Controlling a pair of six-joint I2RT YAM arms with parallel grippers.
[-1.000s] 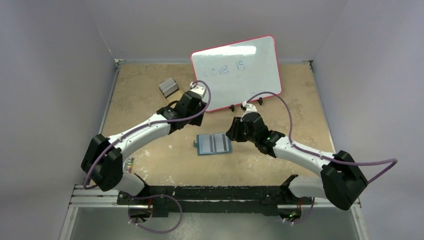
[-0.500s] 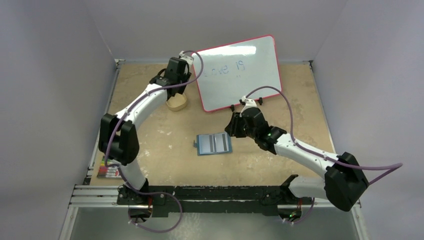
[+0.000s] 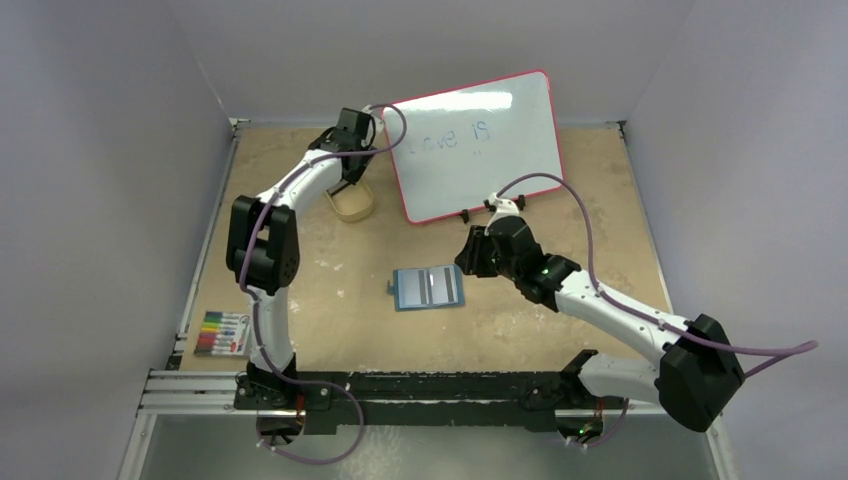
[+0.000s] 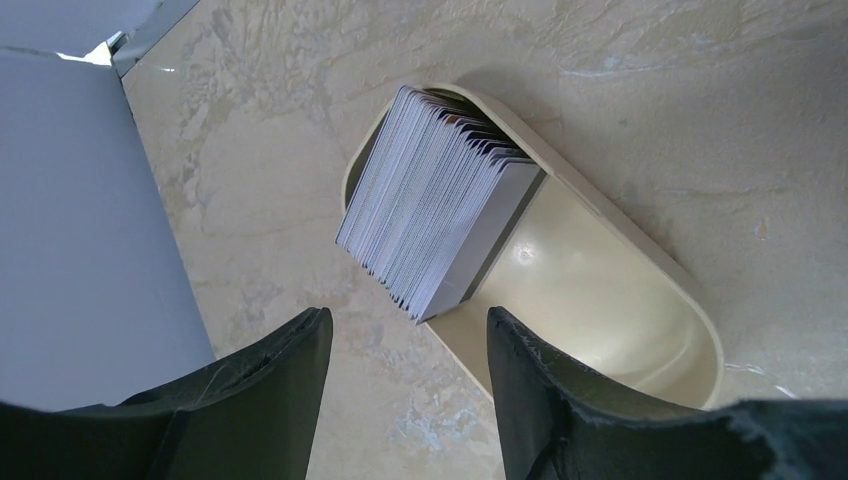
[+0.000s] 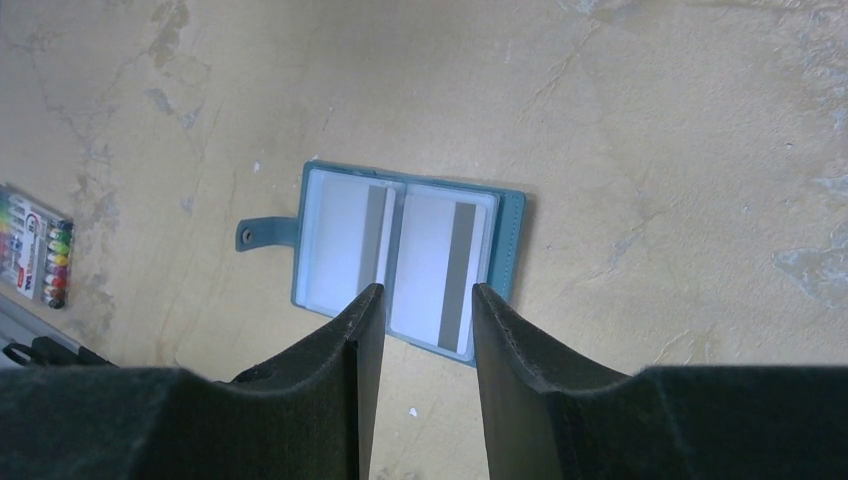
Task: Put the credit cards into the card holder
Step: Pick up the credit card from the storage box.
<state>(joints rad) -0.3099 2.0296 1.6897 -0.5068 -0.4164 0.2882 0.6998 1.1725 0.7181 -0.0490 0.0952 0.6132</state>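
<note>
the credit cards, thin, stiff and likely slick (pinch a few across their flat faces), stand on edge in the tan tray below the left gripper, wide and empty; the right gripper, likewise parted, hovers over the open card holder.

Whiteboard, upper centre of top view: faint blue handwriting, reads "Love is", first letter weakest. Marker pack, lower left: print too small to read.
</note>
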